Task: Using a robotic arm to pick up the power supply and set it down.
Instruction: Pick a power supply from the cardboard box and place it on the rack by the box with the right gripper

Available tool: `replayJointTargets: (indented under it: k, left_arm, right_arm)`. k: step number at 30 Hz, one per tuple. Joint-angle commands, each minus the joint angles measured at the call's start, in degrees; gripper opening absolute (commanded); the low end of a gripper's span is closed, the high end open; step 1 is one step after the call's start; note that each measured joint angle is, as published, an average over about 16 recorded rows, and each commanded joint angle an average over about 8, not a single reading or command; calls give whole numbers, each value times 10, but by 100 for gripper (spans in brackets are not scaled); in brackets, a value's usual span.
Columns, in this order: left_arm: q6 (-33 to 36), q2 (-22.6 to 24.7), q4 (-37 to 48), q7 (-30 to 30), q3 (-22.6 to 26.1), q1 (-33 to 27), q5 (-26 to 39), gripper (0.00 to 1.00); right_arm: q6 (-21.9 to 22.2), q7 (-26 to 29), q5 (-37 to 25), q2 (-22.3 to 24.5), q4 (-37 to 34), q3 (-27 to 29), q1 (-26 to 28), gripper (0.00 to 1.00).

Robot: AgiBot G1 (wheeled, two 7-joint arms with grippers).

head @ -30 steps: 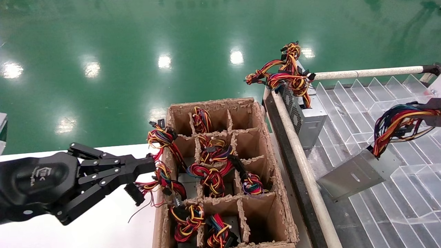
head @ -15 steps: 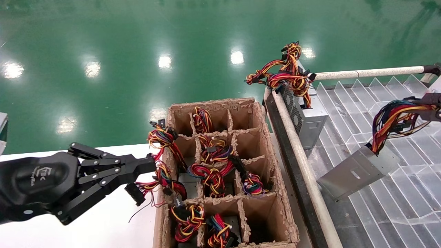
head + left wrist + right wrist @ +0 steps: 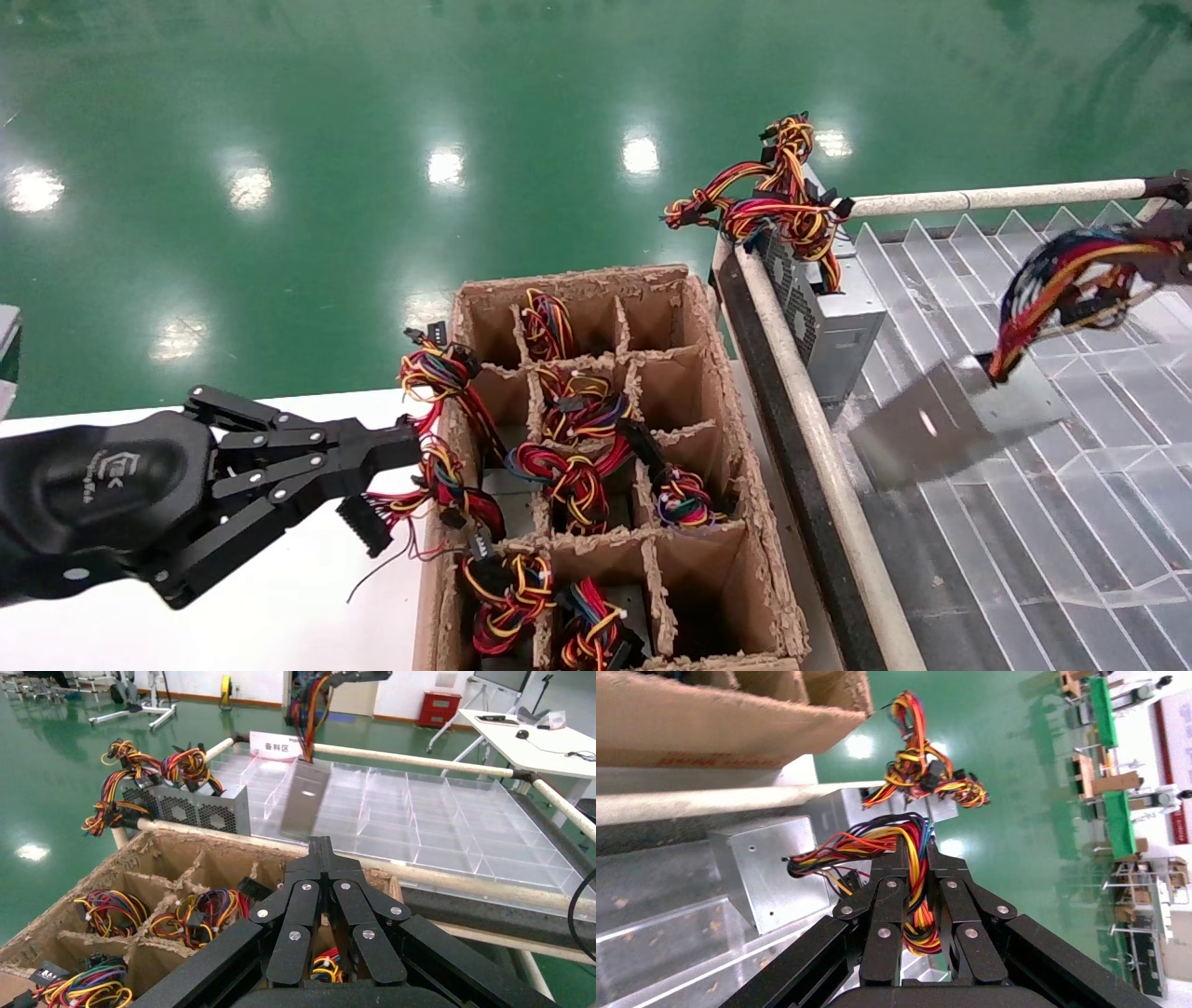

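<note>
Your right gripper (image 3: 916,855) is pinched on the wire bundle (image 3: 1071,284) of the power supply (image 3: 950,419), fingers (image 3: 890,881) pressed tight on the looped wires. Only the wires are held; nothing touches the metal case.

The power supply hangs off its wires, clear of the surface, above the clear acrylic divider tray (image 3: 1099,522) and near the tray's left rail (image 3: 810,438). It hangs tilted: the wire end is up toward the gripper, the long axis runs down toward the left rail, and a broad flat face is turned up to the head camera.

Your left gripper (image 3: 410,447) is parked over the white worktop (image 3: 279,615) at the left edge of the cardboard box (image 3: 736,485), fingers (image 3: 309,910) closed together, holding nothing, tips right by loose wires spilling over the box wall.

The box is split by cardboard dividers; most cells hold wire bundles (image 3: 568,475), and all but one of the cells along its right side look unfilled. A second power supply with a perforated grille (image 3: 824,312) stands at the tray's far-left corner, wires heaped on top.
</note>
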Motion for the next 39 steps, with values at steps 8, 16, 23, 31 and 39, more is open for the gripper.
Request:
replayJointTargets:
  k: [8,16,23,31,39]
  left_arm:
    - [0,0,0,0,0,0,0,0]
    - [0,0,0,0,0,0,0,0]
    - [0,0,0,0,0,0,0,0]
    - [0,0,0,0,0,0,0,0]
    - [0,0,0,0,0,0,0,0]
  right_arm:
    - [47,0,13,-19,-8,-1,-26,0]
    - [92,5,24,-30,-21,-2,-55,0]
    - [124,24,7,-40,-20,-7,-65,0]
    - [143,49,-10,-40,-12,-9,-64,0]
    - [148,66,-16,-40,-7,-11,-64,0]
